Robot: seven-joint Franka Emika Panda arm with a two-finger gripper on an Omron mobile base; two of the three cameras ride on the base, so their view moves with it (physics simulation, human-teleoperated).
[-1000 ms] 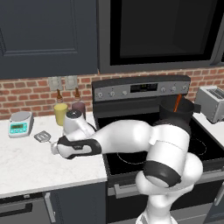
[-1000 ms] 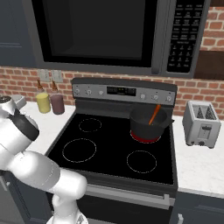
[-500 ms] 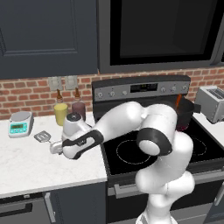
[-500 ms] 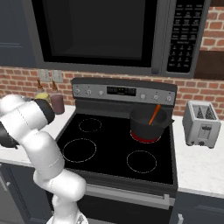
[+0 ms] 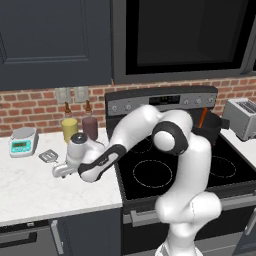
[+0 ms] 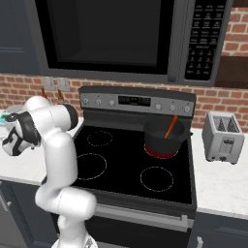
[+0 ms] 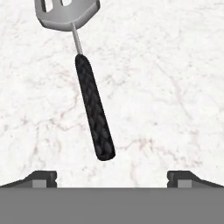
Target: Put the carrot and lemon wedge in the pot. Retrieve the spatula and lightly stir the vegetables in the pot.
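Note:
The spatula lies flat on the white marble counter, its slotted silver head (image 7: 65, 13) at the top of the hand view and its black handle (image 7: 94, 114) running down toward me. My gripper (image 7: 112, 177) is open above the handle's end, one fingertip on each side, touching nothing. From the left base view the gripper (image 5: 56, 173) hovers just beside the spatula head (image 5: 48, 156). The black pot (image 5: 210, 126) (image 6: 163, 138) stands on the back right burner with the orange carrot (image 5: 202, 117) (image 6: 170, 127) leaning out of it. The lemon wedge is hidden.
A yellow bottle (image 5: 69, 129) and a dark bottle (image 5: 90, 127) stand against the brick wall behind my hand. A small scale (image 5: 22, 141) sits at the far left. A toaster (image 6: 224, 138) stands right of the stove. The counter's front edge is close below the gripper.
My hand has shifted a little left along the counter toward the spatula, and the elbow has swung up and back over the stove. Pot and carrot are unmoved.

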